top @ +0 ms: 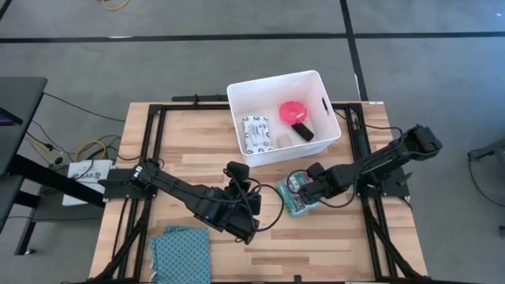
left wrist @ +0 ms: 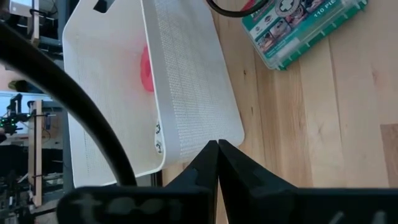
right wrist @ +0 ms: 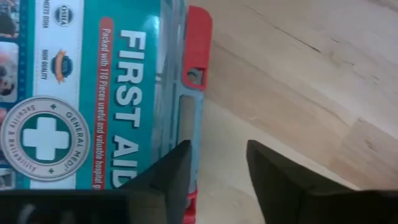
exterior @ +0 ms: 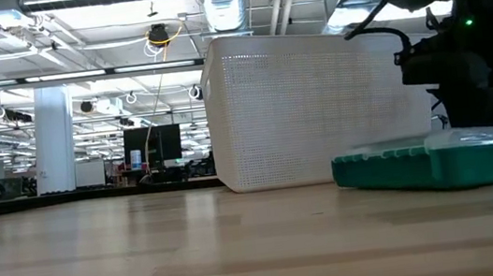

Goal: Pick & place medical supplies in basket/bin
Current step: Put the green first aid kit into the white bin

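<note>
The white bin (top: 316,85) stands at the table's far middle. It holds a white patterned packet (top: 256,132), a pink-red disc (top: 293,110), a black piece (top: 303,132) and a beige block (top: 280,140). The green-and-red first-aid pack (top: 296,201) lies flat on the table just near of the bin, and also shows in the low view (exterior: 438,160). My right gripper (right wrist: 214,165) is open and low over the pack's red-latched edge (right wrist: 198,43). My left gripper (left wrist: 217,149) is shut and points at the bin's near wall (left wrist: 193,81), apart from it. No white roll is visible. My right gripper comes down at the pack's latched edge from above. One finger (right wrist: 168,171) lies over the printed lid and the other (right wrist: 273,168) lies past the edge, over bare wood. Whether either finger touches the pack, I cannot tell.
A folded teal cloth (top: 180,248) lies at the table's near left edge. Black frame rails (top: 146,150) run along the table's left and right sides. Bare wood (top: 331,244) stretches near of the pack.
</note>
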`<state>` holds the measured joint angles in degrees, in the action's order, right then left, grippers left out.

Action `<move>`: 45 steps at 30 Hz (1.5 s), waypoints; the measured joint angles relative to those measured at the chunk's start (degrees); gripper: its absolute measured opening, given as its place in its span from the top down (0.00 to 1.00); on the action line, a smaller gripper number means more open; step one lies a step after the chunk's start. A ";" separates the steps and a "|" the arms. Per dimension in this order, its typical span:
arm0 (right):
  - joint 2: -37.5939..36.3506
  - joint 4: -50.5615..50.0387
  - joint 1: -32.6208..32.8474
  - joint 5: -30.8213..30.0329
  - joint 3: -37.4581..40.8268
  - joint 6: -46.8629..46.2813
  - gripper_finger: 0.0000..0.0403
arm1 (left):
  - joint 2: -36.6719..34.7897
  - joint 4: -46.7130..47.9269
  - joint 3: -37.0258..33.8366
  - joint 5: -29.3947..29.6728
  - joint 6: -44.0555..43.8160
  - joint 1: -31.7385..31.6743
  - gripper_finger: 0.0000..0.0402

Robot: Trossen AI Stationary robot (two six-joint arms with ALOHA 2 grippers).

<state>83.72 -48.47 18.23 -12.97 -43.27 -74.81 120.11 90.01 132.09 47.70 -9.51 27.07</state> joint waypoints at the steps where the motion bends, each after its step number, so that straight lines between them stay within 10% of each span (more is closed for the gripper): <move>1: 0.01 0.05 -0.02 -0.02 0.03 0.24 0.66 | 0.00 0.01 0.00 0.00 -0.01 0.00 1.00; 11: 2.38 2.35 0.13 -0.69 -0.10 6.53 0.98 | 0.00 0.01 0.00 0.00 -0.20 0.00 1.00; 22: 1.93 -1.19 4.51 -2.62 -9.45 11.97 0.98 | 0.00 0.01 0.00 0.00 0.60 0.34 1.00; 45: 1.78 -11.16 10.78 -29.22 -35.98 28.75 1.00 | 0.00 0.01 0.00 2.50 -7.69 10.32 1.00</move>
<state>85.49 -59.63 29.01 -42.19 -79.25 -46.06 120.11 90.02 132.09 50.20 -17.20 37.39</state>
